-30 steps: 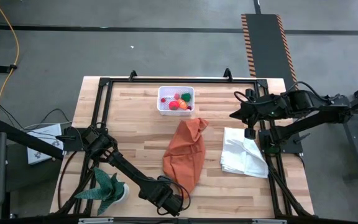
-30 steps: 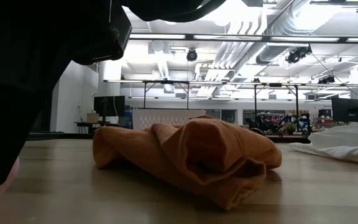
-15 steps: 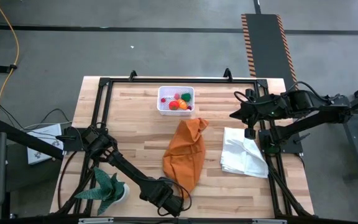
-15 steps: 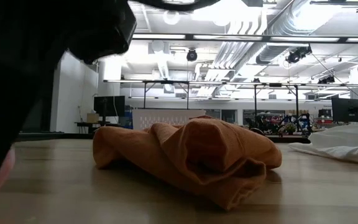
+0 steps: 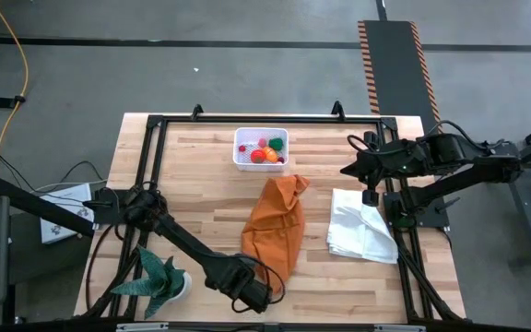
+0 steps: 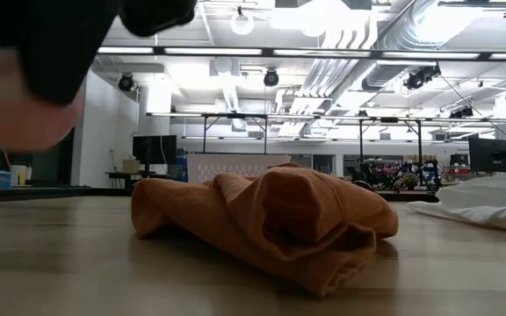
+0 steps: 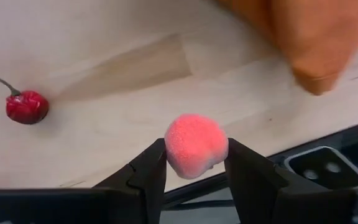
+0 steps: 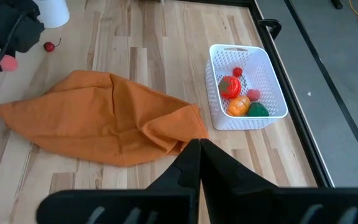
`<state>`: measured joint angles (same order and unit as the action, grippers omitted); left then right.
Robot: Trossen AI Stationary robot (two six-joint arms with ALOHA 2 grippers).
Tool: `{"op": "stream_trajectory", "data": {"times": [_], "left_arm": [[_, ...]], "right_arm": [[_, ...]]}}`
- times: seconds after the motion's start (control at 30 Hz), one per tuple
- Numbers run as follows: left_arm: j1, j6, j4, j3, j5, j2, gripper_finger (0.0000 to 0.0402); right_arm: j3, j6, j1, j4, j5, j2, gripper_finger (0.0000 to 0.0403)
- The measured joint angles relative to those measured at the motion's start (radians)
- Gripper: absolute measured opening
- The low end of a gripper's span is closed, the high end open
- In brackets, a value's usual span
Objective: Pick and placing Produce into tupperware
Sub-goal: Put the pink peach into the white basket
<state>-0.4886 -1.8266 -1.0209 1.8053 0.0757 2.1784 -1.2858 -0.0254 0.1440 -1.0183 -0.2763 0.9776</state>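
Jaws of the left gripper were clamped on a small pink fuzzy toy fruit, one dark finger pressing each side of it, and the fruit hung clear of the wooden tabletop. In the high view this gripper sat at the near edge of the tabletop, just beside the near end of the orange cloth and not far from the green spiky potted plant. A dark red cherry with a thin stem lay on the wood near the held fruit but apart from it; the right wrist view also caught it close to the left arm.

The white tupperware tub stood at the far side of the tabletop, well apart from the left gripper, with the orange cloth between them. Inside it lay a red piece, an orange piece, a green piece, a small pink one and a small red one, all bunched toward one end of the tub.

The right gripper waited above the far right part of the tabletop, beside the white cloth, its jaws pressed together on nothing.
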Motion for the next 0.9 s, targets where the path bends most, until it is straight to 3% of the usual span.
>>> {"op": "stream_trajectory", "data": {"times": [0.43,0.9], "left_arm": [[0.060,0.100,-0.038,0.000,-0.046,-0.099,0.0140],[0.149,0.256,-0.066,0.000,-0.007,-0.204,0.0140]], "right_arm": [[0.000,0.000,0.000,0.004,0.001,0.000,0.0000],[0.000,0.000,0.000,0.005,0.005,0.000,0.0000]]}}
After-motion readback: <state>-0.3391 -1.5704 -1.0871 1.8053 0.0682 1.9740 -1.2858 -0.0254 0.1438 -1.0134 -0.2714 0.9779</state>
